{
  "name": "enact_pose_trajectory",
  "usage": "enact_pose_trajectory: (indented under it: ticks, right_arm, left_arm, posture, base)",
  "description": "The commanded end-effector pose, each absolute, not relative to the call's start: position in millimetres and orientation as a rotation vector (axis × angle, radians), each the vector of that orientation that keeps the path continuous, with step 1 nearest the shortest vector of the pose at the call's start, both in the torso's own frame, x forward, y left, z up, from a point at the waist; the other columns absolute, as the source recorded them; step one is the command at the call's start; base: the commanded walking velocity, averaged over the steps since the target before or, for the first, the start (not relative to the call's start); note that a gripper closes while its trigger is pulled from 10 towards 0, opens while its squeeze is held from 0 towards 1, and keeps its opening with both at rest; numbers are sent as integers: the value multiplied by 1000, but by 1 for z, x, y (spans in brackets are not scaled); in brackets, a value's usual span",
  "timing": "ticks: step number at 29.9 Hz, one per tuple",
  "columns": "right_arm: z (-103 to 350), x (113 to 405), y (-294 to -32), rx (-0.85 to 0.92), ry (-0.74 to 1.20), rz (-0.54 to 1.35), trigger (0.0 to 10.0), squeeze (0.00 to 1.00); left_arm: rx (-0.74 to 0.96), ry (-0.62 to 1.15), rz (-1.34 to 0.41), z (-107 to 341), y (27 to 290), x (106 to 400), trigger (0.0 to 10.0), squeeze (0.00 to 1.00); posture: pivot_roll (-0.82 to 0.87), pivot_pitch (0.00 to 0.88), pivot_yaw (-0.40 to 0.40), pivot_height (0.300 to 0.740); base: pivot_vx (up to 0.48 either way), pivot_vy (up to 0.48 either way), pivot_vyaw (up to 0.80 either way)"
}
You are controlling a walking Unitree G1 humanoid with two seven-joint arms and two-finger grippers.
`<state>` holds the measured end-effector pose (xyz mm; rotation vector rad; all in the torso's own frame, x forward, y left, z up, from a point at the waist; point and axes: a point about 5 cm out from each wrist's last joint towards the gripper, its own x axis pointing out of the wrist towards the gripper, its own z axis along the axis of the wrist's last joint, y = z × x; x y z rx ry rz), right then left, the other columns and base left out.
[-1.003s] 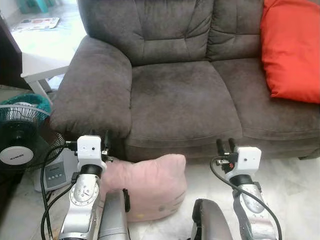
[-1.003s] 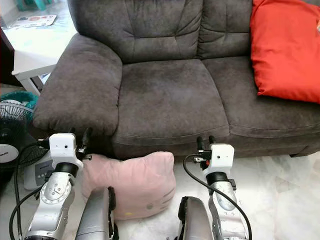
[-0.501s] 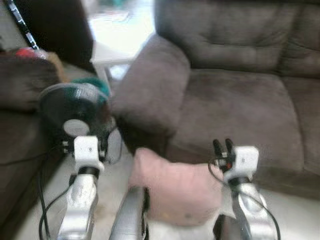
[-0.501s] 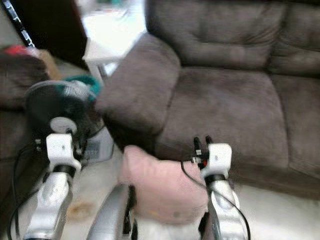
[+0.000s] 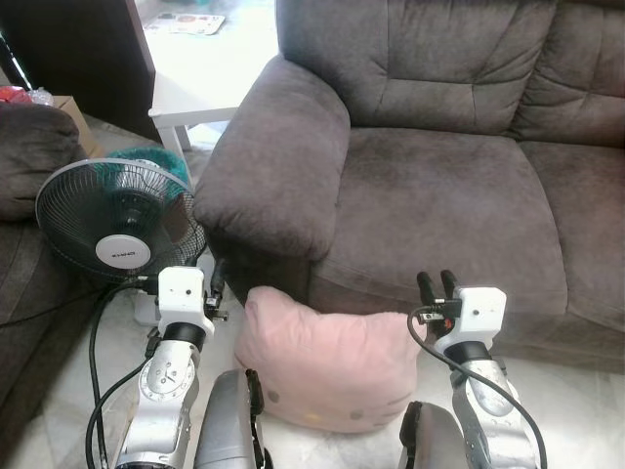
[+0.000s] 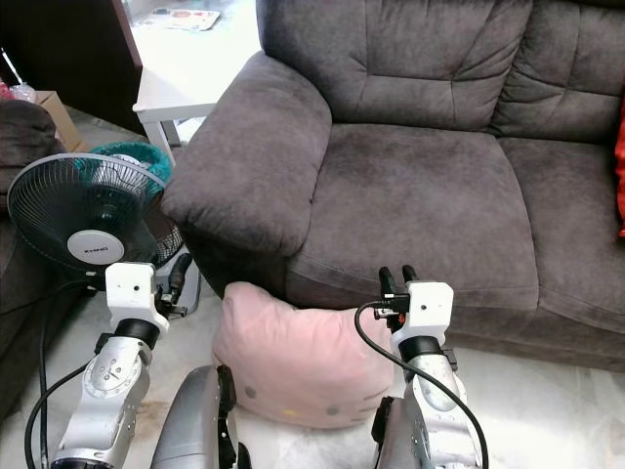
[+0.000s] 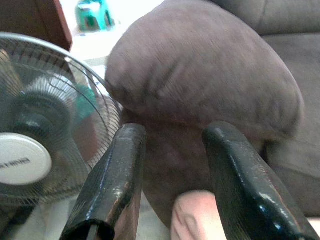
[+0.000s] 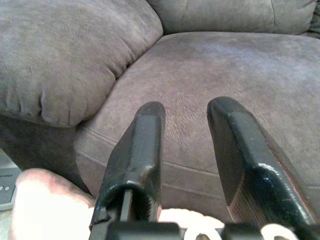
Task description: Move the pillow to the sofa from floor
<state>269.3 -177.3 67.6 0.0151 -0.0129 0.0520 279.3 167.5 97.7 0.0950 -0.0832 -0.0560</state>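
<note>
Two silver arms — white boxy wrist housings, looping black cables — each ending in long black fingers (image 7: 117, 185).

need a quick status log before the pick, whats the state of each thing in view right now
pillow: on the floor against the sofa front, not held
sofa: seat cushion bare, nothing on it near the pillow
left gripper: open, empty, raised beside the pillow
right gripper: open, empty, raised at the pillow's other side
fan: standing upright on the floor by the sofa arm
</note>
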Motion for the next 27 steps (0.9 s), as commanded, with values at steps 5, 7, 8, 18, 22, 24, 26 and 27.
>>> enact_pose_trajectory:
  ticks: [5,7,8,18,22,24,26,27]
  right_arm:
    - [64,267,-179,23,4,39,10000,0]
    - [64,267,-179,24,1,39,10000,0]
    - [64,267,-179,24,1,39,10000,0]
    - [64,268,-178,21,1,43,10000,0]
    - [63,268,-177,20,2,46,10000,0]
    - [63,268,-177,19,2,48,10000,0]
    - [63,268,-176,19,2,48,10000,0]
    - [63,268,-176,19,2,48,10000,0]
  left_arm:
    - [168,-61,-99,88,166,276,10000,0]
    - [165,-56,-93,86,166,275,10000,0]
    - [165,-56,-93,86,166,275,10000,0]
    - [165,-62,-85,86,166,275,10000,0]
    - [168,-63,-80,86,166,275,10000,0]
    - [169,-64,-78,87,167,275,10000,0]
    - [169,-64,-77,87,167,275,10000,0]
    - [169,-65,-77,88,167,275,10000,0]
  posture:
    - [102,95,-12,538]
    - [104,95,-13,538]
    - [104,95,-13,538]
    - [103,97,-13,538]
    - [103,97,-12,538]
    - [103,97,-11,538]
    - [104,97,-10,538]
    - [104,97,-10,538]
  base:
    - [0,0,0]
    - [0,0,0]
    - [0,0,0]
    - [0,0,0]
    - [0,0,0]
    - [268,0,0]
    - [287,0,0]
    - [311,0,0]
